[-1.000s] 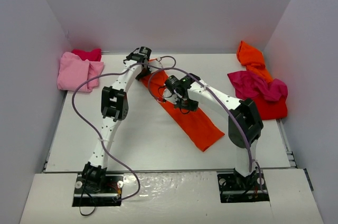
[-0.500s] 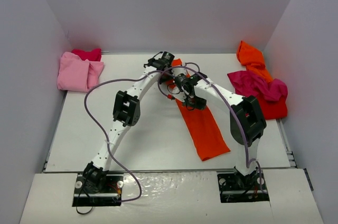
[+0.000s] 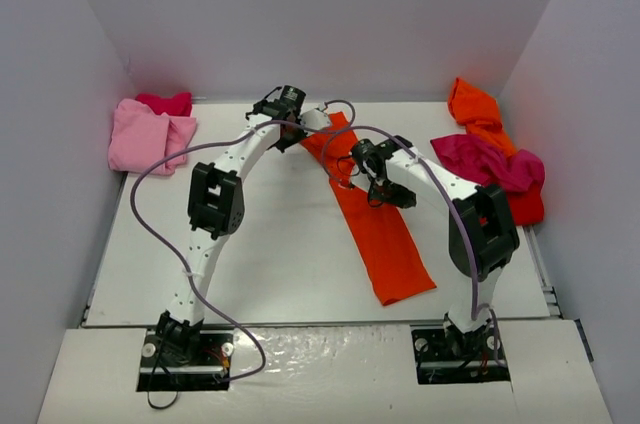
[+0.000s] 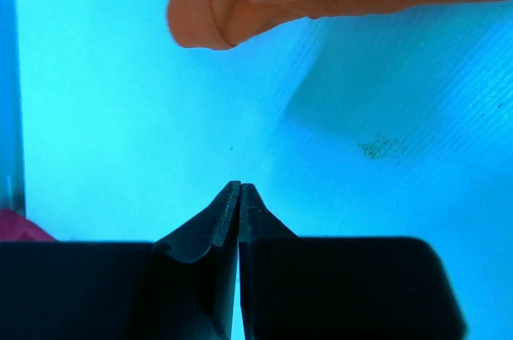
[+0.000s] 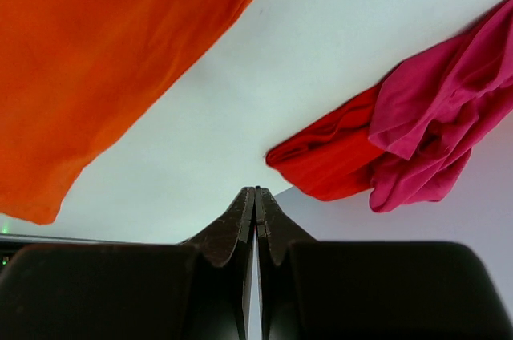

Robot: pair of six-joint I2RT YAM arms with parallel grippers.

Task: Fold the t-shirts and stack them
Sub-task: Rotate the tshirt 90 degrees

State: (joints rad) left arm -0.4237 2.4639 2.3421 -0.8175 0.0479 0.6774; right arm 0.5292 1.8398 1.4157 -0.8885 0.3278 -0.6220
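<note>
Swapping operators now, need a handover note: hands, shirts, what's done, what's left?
Left hand: shut, empty, over the table near the strip's far end.
Right hand: shut, empty, beside the strip's right edge.
Orange t-shirt: folded into a long strip mid-table.
Far left: light pink t-shirt, deep pink t-shirt behind it.
Far right: crumpled heap of second orange t-shirt, magenta t-shirt, red t-shirt.
Done: strip fold. Left: finish that fold, fold the heap, stack all.
</note>
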